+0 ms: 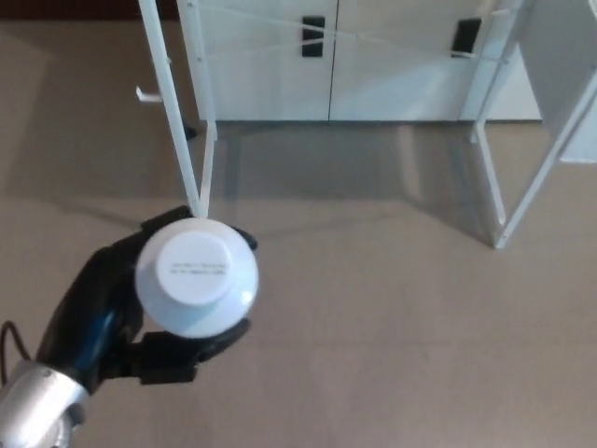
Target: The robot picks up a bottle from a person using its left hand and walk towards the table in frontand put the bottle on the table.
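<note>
I am gripping a white bottle (196, 278) in my left hand (98, 303), fingers (187, 359) curling around it, beige floor (392, 317) below, white cabinet (326, 65) ahead

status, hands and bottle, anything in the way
Left hand shut on bottle, cap up. Right hand out of view. White frame legs straight ahead, cabinet behind them.

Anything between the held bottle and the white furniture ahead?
A thin white frame leg stands just ahead of the white plastic bottle in the left hand; the beige floor shows nothing else. No tabletop visible.
</note>
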Robot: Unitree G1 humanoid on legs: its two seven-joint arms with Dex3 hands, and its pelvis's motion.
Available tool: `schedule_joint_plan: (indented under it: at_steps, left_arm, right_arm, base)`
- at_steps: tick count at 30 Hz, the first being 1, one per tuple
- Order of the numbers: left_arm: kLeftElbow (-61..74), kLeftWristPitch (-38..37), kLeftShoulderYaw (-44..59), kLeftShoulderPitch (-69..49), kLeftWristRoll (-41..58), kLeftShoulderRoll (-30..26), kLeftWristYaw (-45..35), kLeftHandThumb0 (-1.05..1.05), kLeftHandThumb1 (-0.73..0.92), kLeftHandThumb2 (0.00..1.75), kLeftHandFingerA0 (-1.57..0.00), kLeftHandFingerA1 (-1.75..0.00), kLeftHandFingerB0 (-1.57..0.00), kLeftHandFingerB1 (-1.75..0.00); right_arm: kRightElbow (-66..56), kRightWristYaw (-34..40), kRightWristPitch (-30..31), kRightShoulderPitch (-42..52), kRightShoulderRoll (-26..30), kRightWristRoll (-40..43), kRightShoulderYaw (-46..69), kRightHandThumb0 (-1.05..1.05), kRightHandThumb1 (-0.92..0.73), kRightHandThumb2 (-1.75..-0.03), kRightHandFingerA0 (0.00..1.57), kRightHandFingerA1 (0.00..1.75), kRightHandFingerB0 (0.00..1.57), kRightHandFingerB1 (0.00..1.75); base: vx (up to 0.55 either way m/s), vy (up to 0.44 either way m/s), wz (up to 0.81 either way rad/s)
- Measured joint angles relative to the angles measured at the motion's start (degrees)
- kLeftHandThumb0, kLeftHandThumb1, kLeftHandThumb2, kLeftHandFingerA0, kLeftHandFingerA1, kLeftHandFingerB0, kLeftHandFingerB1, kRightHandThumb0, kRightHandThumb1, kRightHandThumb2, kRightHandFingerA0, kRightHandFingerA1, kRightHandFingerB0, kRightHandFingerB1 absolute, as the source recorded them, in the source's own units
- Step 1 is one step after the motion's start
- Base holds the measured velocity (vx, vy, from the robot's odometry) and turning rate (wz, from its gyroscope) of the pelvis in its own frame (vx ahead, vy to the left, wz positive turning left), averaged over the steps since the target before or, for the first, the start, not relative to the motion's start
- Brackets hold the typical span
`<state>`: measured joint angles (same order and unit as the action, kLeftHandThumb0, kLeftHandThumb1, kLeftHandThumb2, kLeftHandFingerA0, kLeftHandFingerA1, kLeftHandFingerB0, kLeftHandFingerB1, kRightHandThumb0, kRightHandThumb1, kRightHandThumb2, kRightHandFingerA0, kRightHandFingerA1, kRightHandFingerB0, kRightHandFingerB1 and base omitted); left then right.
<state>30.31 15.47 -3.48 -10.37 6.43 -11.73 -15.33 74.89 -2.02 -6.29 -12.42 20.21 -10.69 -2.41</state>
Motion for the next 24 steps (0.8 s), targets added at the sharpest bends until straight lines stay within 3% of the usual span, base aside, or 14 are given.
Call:
schedule_joint_plan:
  at_steps: [7, 17, 24]
  left_arm:
    - [1.90, 1.55, -3.53, 0.15, -1.84, -0.08, 0.41, -0.01, 0.78, 0.71, -0.97, -1.26, -0.85, -0.95]
    - [2.71, 1.82, -4.75, -1.10, -3.02, 0.02, 0.66, 0.00, 0.78, 0.74, -1.01, -1.39, -0.82, -1.05]
    - [3.35, 2.62, -4.09, -1.00, -3.41, -1.03, 0.80, -0.01, 0.78, 0.72, -0.99, -1.38, -0.83, -1.01]
  right_arm:
    - [-0.08, -0.47, -0.08, -0.08, 0.22, -0.30, -0.60, -0.40, -0.67, -0.61, 0.74, 0.48, 0.57, 0.42]
    - [0.01, -0.65, -0.17, 0.53, 0.36, -0.49, -1.07, -0.37, -0.70, -0.59, 0.76, 0.47, 0.57, 0.40]
    - [0.07, -0.75, -0.05, 1.02, 0.24, -0.63, -1.54, -0.41, -0.66, -0.62, 0.74, 0.49, 0.56, 0.42]
  base:
    - [0.49, -0.133, 0.37]
    - [0.49, -0.110, -0.14]
    - [0.50, 0.212, -0.22]
